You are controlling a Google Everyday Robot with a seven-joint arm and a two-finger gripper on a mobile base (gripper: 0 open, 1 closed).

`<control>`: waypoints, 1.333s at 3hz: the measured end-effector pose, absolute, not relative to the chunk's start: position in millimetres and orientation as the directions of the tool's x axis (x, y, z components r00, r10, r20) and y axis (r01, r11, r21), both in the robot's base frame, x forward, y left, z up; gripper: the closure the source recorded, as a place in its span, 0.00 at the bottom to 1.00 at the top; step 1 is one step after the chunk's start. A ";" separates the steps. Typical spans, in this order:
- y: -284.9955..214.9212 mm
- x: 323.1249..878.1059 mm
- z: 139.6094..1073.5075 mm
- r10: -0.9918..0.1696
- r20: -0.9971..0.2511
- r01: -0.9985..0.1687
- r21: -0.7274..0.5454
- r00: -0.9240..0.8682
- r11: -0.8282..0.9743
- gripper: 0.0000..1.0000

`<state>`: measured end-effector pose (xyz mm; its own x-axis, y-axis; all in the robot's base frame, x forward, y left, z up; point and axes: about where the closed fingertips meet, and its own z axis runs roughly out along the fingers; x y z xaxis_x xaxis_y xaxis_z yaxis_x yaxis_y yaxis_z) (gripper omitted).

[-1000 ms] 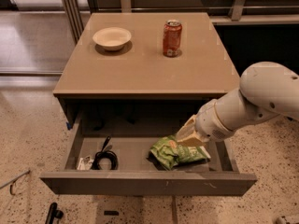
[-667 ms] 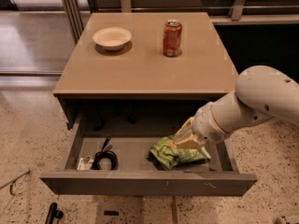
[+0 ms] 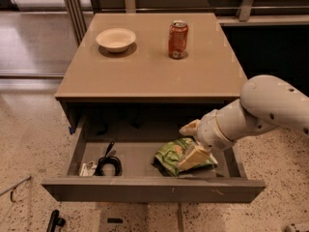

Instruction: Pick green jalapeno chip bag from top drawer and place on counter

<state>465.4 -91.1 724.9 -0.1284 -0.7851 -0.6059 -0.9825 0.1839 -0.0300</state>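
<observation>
The green jalapeno chip bag [image 3: 172, 155] lies crinkled on the grey floor of the open top drawer [image 3: 149, 188], right of its middle. My gripper [image 3: 191, 143] reaches into the drawer from the right on a white arm [image 3: 270, 105]. It is down at the bag's right end with its fingers spread. One cream finger [image 3: 189, 128] is behind the bag and the other [image 3: 194, 157] lies over the bag's near right part. The bag rests on the drawer floor. The tan counter [image 3: 145, 74] is above the drawer.
A red soda can [image 3: 177, 39] and a cream bowl [image 3: 116, 38] stand at the back of the counter. A coiled black cable [image 3: 108, 164] and a small white item [image 3: 87, 168] lie in the drawer's left part. Speckled floor surrounds the table.
My gripper has come down a little onto the bag's right end, and its near finger now overlaps the bag. The bag has not moved.
</observation>
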 end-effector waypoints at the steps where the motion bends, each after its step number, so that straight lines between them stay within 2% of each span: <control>1: -88.4 472.1 716.3 -0.774 -0.621 -0.981 -0.042 -0.122 0.188 0.38; 3: -79.9 488.2 691.9 -0.760 -0.642 -0.979 -0.075 -0.097 0.188 0.33; 4: -75.7 494.9 672.7 -0.771 -0.631 -0.981 -0.082 -0.086 0.177 0.25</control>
